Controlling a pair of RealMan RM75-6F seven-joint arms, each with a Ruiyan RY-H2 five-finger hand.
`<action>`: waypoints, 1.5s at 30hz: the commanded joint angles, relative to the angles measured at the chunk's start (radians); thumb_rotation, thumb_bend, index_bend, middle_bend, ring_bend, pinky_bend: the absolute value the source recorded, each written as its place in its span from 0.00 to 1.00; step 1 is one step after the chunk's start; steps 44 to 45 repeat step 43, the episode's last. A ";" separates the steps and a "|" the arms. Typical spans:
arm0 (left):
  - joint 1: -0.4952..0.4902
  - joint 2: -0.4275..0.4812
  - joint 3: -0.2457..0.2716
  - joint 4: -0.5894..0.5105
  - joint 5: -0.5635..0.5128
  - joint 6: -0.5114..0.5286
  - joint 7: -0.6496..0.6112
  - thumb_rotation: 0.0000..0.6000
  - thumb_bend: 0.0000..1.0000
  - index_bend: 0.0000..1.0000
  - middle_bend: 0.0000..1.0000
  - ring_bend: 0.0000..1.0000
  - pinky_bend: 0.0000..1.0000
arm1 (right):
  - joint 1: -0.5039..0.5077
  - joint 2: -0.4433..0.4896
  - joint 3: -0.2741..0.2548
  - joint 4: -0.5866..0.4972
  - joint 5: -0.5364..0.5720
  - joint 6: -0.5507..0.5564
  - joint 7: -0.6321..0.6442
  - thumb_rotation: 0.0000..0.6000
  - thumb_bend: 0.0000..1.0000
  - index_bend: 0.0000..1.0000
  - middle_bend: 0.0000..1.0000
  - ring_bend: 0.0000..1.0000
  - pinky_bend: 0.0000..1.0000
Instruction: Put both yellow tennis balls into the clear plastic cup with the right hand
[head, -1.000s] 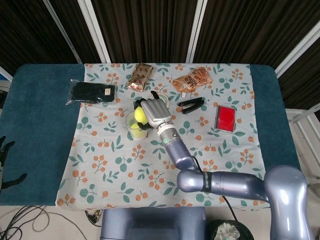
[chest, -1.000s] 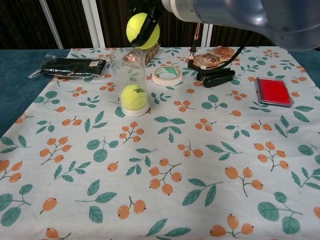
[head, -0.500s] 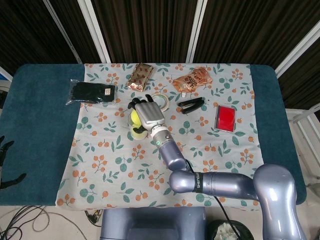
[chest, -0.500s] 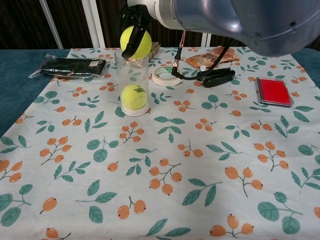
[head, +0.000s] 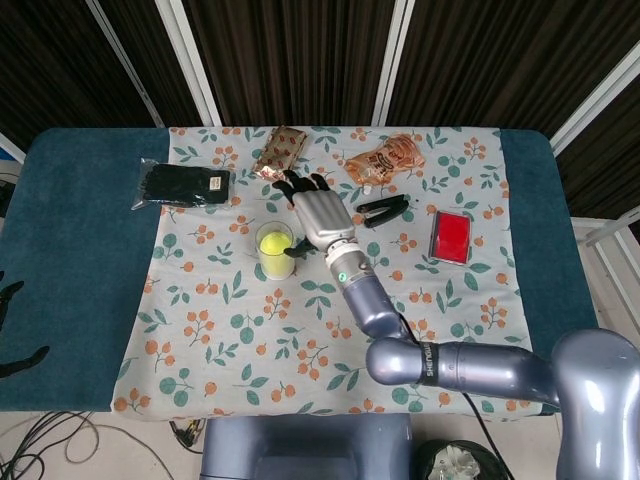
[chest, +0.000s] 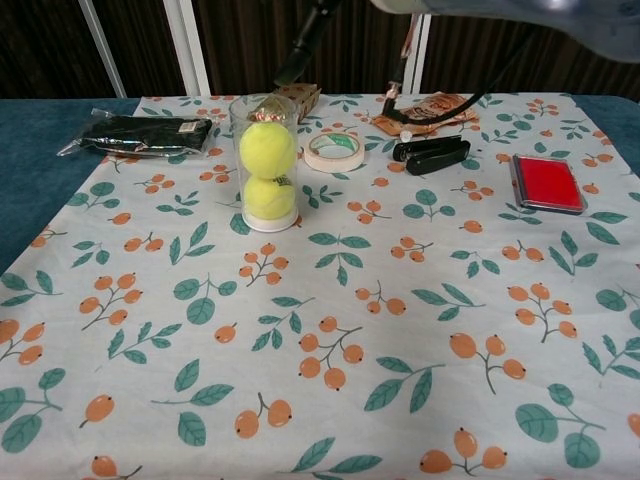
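The clear plastic cup (chest: 265, 165) stands upright on the floral cloth. Two yellow tennis balls are stacked inside it, the upper ball (chest: 268, 150) resting on the lower ball (chest: 268, 198). From the head view I see only the top ball (head: 272, 243) through the cup's mouth (head: 274, 250). My right hand (head: 318, 210) hovers just right of and behind the cup, fingers spread and holding nothing. In the chest view only a dark fingertip of the right hand (chest: 305, 30) shows above the cup. My left hand (head: 12, 295) is over the table's left end, fingers apart.
A tape roll (chest: 334, 151) lies just right of the cup, with a black stapler (chest: 430, 155) and a red box (chest: 548, 183) further right. Snack packets (chest: 425, 108) (chest: 290, 100) lie at the back, and a black package (chest: 140, 133) at the back left.
My right hand let go of the second ball, which dropped into the cup onto the first. The hand then opened and moved up and to the right of the cup.
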 joint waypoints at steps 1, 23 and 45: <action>0.000 -0.001 0.001 0.000 0.002 0.001 0.001 1.00 0.00 0.16 0.00 0.00 0.00 | -0.101 0.095 -0.051 -0.093 -0.098 0.050 0.046 1.00 0.16 0.16 0.05 0.12 0.00; -0.004 -0.017 0.006 0.002 0.009 -0.002 0.029 1.00 0.00 0.12 0.00 0.00 0.00 | -0.703 0.418 -0.487 -0.259 -0.823 0.350 0.336 1.00 0.16 0.16 0.05 0.12 0.00; -0.004 -0.029 0.003 0.017 0.020 0.008 0.013 1.00 0.00 0.11 0.00 0.00 0.00 | -1.006 0.300 -0.558 -0.108 -1.080 0.673 0.389 1.00 0.16 0.16 0.05 0.12 0.00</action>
